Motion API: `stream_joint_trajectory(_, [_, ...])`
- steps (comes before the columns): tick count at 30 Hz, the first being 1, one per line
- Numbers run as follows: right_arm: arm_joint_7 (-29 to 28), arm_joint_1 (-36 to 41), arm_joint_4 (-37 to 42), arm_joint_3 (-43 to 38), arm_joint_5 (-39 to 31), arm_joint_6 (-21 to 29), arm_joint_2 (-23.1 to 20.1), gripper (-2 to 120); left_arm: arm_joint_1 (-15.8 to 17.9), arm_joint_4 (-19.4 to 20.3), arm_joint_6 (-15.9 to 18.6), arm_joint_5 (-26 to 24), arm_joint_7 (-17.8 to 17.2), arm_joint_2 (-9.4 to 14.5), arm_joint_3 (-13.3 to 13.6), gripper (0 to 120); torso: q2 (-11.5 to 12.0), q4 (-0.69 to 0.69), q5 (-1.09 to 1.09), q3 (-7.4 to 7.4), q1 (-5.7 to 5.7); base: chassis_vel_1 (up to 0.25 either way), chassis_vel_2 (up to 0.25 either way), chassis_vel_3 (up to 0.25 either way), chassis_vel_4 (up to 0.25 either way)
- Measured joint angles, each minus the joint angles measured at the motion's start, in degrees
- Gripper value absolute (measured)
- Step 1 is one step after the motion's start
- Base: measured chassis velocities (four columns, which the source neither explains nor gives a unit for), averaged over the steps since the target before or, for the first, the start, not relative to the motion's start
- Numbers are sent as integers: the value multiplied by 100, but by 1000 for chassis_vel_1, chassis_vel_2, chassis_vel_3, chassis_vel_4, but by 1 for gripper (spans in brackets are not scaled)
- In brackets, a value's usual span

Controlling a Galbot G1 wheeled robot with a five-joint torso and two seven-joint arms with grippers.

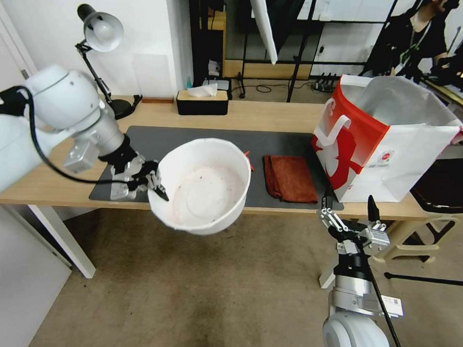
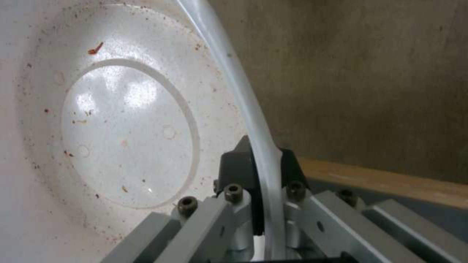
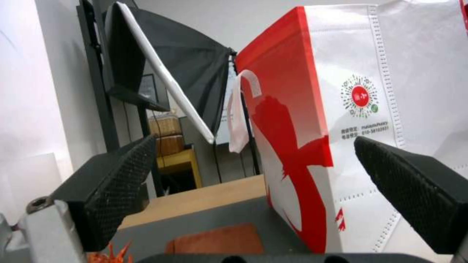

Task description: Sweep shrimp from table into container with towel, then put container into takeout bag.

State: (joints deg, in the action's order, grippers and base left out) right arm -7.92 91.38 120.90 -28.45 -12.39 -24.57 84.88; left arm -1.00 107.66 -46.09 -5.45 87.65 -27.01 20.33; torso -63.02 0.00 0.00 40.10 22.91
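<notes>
Nearest, the right gripper (image 1: 348, 208) hangs above the table's (image 1: 47, 183) front edge with its jaws spread and nothing between them, facing the takeout bag (image 1: 391, 144). Just beyond, the left gripper (image 1: 157, 183) pinches the rim of the container (image 1: 203, 185), holding the bowl tilted past the table's front edge; inside it is bare apart from red specks. To do this step well, I would keep the rim level with the mat edge so swept pieces drop in. Farther back, the towel (image 1: 291, 177) lies folded on the mat, one shrimp (image 1: 248, 159) sliver beside the bowl.
</notes>
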Motion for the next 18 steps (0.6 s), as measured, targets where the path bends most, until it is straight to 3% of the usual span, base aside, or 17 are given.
stream_joint_trajectory(6, [-2,-4,-10,9,21,5,14,100,-515,229,0,149,-1,136,-478,0,0,-1,0,0,0,0,0,0,0])
stream_joint_trajectory(8, [-3,-8,-25,15,52,5,26,100,-1092,384,-52,281,-1,234,-947,0,0,-1,0,0,0,0,0,0,0])
stream_joint_trajectory(10, [-3,-8,-27,16,58,5,26,100,-1233,413,-63,304,-1,264,-1040,0,0,0,0,0,0,0,0,0,0])
stream_joint_trajectory(13, [-3,-7,-54,24,90,4,30,100,-2185,573,-96,480,-1,382,-1599,0,0,1,-2,0,0,0,0,0,0])
stream_joint_trajectory(14, [-3,-7,-54,24,90,4,30,100,-2185,573,-96,480,-1,382,-1599,0,0,1,-2,0,0,0,0,0,0])
stream_joint_trajectory(18, [0,-18,-79,49,121,-9,51,100,-2939,704,-98,670,-1,429,-2007,0,0,0,-1,0,0,0,0,0,0])
